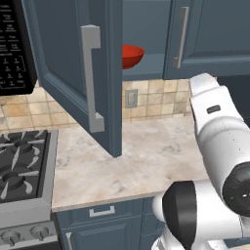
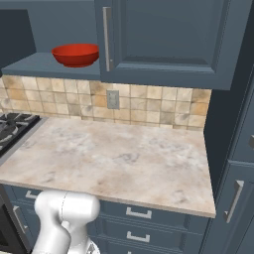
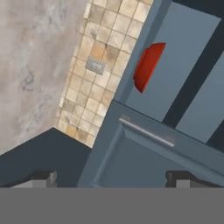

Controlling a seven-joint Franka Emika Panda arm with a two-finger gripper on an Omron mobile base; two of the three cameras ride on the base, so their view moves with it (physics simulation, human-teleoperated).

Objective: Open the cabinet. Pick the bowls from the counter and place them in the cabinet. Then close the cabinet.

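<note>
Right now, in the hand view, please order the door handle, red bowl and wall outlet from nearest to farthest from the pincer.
1. Door handle, just ahead of the pincer.
2. Red bowl, inside the cabinet, beyond it.
3. Wall outlet, on the tiles beside; too close to call against the bowl.

The white arm [image 1: 219, 141] rises from the lower right of the left base view, a thick link bent upward and away, with a dark joint cap at its side and a second dark-faced joint lower down near the base. In the right base view a rounded white segment of the arm [image 2: 64, 218] sits at the lower left. The tool [image 3: 111, 178] shows in the hand view as two small dark fingertips [image 3: 43, 178] at the bottom, set far apart, jaws spread wide with nothing between them. That view is rolled to one side, so the hand is turned well off level.
</note>
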